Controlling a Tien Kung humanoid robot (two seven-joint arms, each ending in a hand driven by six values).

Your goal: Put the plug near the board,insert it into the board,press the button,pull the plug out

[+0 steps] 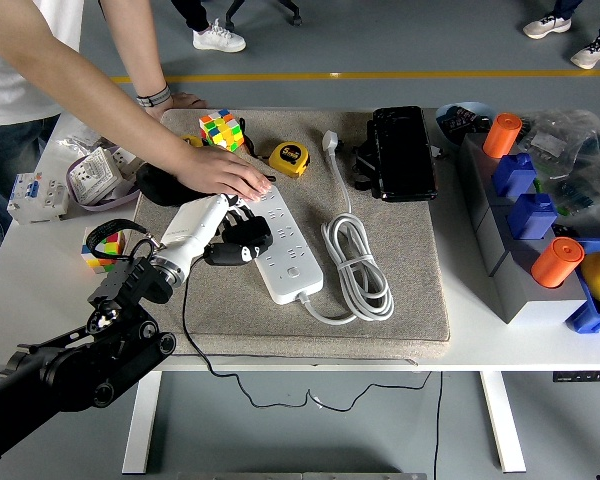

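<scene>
The white power strip [285, 240] lies slantwise on the grey mat [380, 320], its white cable coiled [358, 265] to its right. My left hand [238, 228] reaches in from the lower left and is shut on the black plug [242, 244], which sits against the strip's left edge about halfway along. I cannot tell if its pins are in a socket. A thin black cord [186, 320] runs from the plug off the mat's front. A person's hand [220, 172] presses flat on the strip's far end. The right hand's fingertips show at the lower right corner.
A Rubik's cube [221, 130], yellow tape measure [289, 158] and black case [400, 152] lie at the mat's back. A second cube [108, 245] and electrical parts [95, 175] are left of the mat. Grey boxes with orange cylinders [556, 262] and blue blocks stand right.
</scene>
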